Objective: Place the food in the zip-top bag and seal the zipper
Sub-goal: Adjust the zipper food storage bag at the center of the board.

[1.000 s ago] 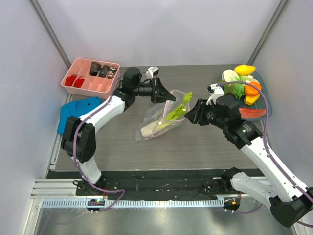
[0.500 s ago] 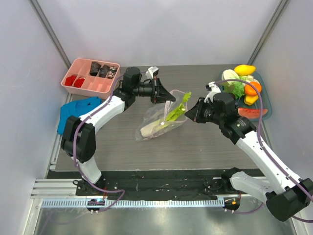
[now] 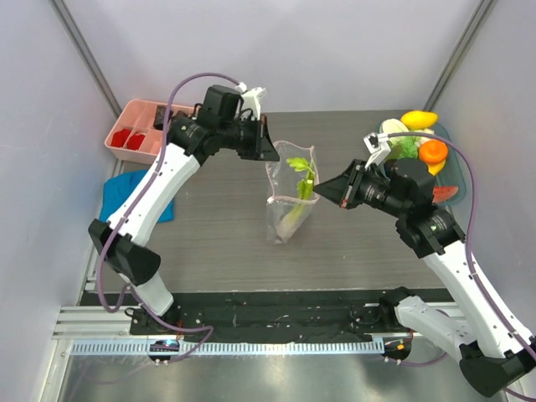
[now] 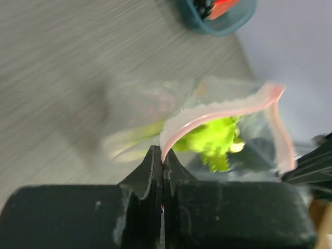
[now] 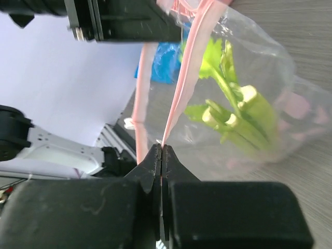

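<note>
The clear zip-top bag hangs upright over the table's middle, held up between both grippers. A green-white celery stalk stands inside it, leafy end up. My left gripper is shut on the bag's mouth from the left, pinching the pink zipper strip at its tips. My right gripper is shut on the zipper's other strip, pinched at its tips. The mouth gapes between the two strips. The rest of the food, a yellow fruit, an orange and a pale cabbage, lies at the far right.
A teal tray at the right edge holds the loose food, partly behind my right arm. A pink compartment tray with red and dark pieces sits at the back left. A blue cloth lies left of the table, under my left arm.
The bag has been lifted from lying flat to hanging upright. My left arm rose with its edge. My right gripper moved in and shut on the zipper's other strip.
</note>
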Controlling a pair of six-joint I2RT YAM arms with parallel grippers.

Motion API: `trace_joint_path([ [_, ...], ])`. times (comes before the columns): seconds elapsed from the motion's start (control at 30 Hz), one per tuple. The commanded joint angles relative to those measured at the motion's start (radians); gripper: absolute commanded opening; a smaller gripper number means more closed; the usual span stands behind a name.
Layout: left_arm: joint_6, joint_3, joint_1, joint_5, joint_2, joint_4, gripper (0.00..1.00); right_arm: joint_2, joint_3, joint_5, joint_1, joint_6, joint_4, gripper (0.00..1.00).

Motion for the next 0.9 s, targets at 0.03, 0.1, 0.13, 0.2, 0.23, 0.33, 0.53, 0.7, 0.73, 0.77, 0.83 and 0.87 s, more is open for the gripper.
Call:
trace_joint_path([
  [0.03, 0.412, 0.147, -0.106, -0.325, -0.051, -0.311, 0.0, 0.013, 0.098, -0.097, -0.001, 0.071, 0.082, 0.01],
  [0.1, 0.44, 0.173, -0.12, -0.296, -0.047, -0.363, 0.0, 0.028, 0.116, -0.083, -0.001, 0.097, 0.078, 0.01],
  [0.13, 0.448, 0.197, -0.125, -0.283, -0.035, -0.375, 0.0, 0.033, 0.115, -0.074, -0.001, 0.111, 0.082, 0.01],
  [0.2, 0.454, 0.219, -0.13, -0.235, -0.021, -0.396, 0.0, 0.054, 0.095, -0.063, -0.003, 0.155, 0.105, 0.01],
  [0.23, 0.439, 0.234, -0.134, -0.223, -0.012, -0.389, 0.0, 0.063, 0.083, -0.039, -0.003, 0.166, 0.115, 0.01],
  [0.33, 0.397, 0.225, -0.134, -0.22, 0.034, -0.317, 0.0, 0.123, 0.027, 0.044, -0.003, 0.157, 0.136, 0.01],
  [0.53, 0.347, 0.424, -0.096, -0.172, 0.272, -0.426, 0.0, 0.183, 0.021, 0.029, -0.003, 0.092, 0.176, 0.01],
  [0.7, 0.327, 0.194, -0.077, -0.049, 0.072, -0.22, 0.0, 0.119, 0.013, 0.018, -0.001, 0.062, 0.202, 0.01],
  [0.73, 0.319, 0.158, -0.077, -0.049, 0.047, -0.174, 0.0, 0.117, 0.013, 0.03, -0.001, 0.034, 0.176, 0.01],
  [0.77, 0.313, 0.137, -0.077, -0.058, 0.024, -0.135, 0.0, 0.113, 0.015, 0.043, -0.001, -0.03, 0.134, 0.01],
  [0.83, 0.319, 0.148, -0.077, -0.072, 0.019, -0.177, 0.0, 0.102, 0.013, 0.093, -0.001, -0.087, 0.089, 0.01],
  [0.87, 0.326, 0.164, -0.077, -0.068, 0.025, -0.208, 0.0, 0.09, 0.013, 0.115, -0.003, -0.108, 0.057, 0.01],
])
